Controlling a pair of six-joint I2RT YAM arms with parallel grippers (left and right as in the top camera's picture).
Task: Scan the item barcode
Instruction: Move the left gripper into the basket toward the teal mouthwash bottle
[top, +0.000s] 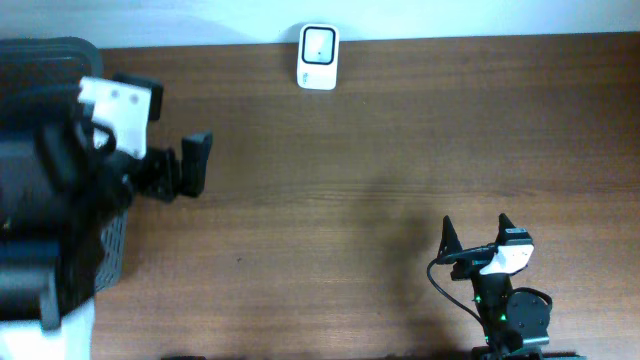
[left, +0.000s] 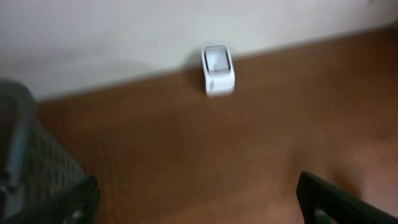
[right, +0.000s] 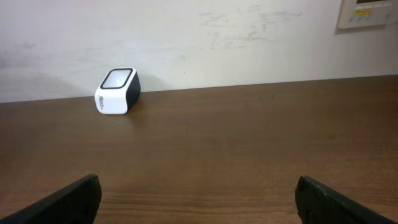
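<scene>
The left arm moves and the right waits, both with jaws spread wide and empty; no item in view.
The right gripper (top: 476, 224) hangs at the desk (top: 350, 200) near edge, the left gripper (left: 198, 185) by the left-edge mesh basket (top: 110, 250), the scanner (top: 318, 57) at the far edge; the item's weight and hold-point cannot be told.

Black left tool (top: 172, 125) and right tool (top: 477, 228), white wrist housings (top: 118, 110), looping black cable (top: 440, 277).

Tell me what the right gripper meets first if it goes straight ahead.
Likely nothing before the wall: the right gripper faces bare table. The white scanner sits left of that line.
</scene>
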